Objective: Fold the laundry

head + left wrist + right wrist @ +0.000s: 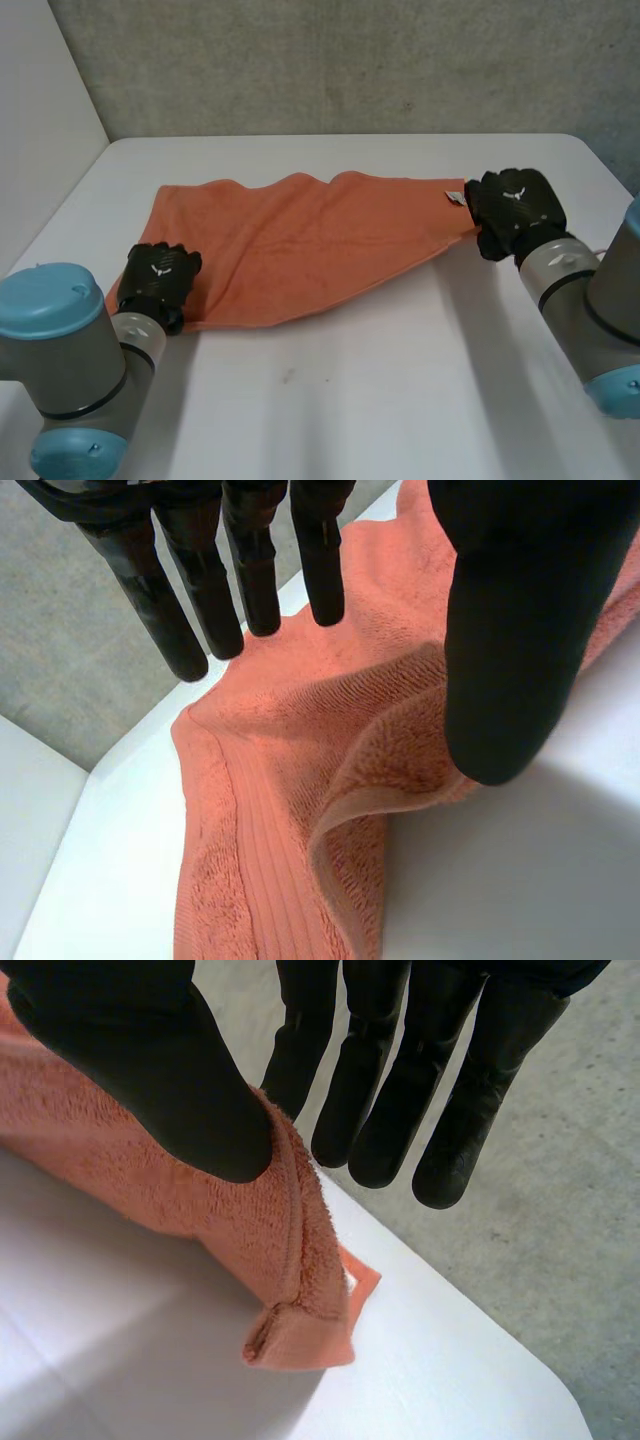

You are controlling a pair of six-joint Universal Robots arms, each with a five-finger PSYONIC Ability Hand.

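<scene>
An orange towel lies spread across the white table, its near edge running slantwise. My left hand sits over the towel's near left corner. In the left wrist view the fingers are straight and spread away from the thumb, with a raised fold of the towel lying loose beneath them. My right hand is at the towel's far right corner. In the right wrist view the thumb pinches the towel's hemmed corner against the fingers.
A small white tag sticks out at the towel's right corner beside my right hand. A grey wall stands behind the table's far edge. Bare table lies in front of the towel, between my two arms.
</scene>
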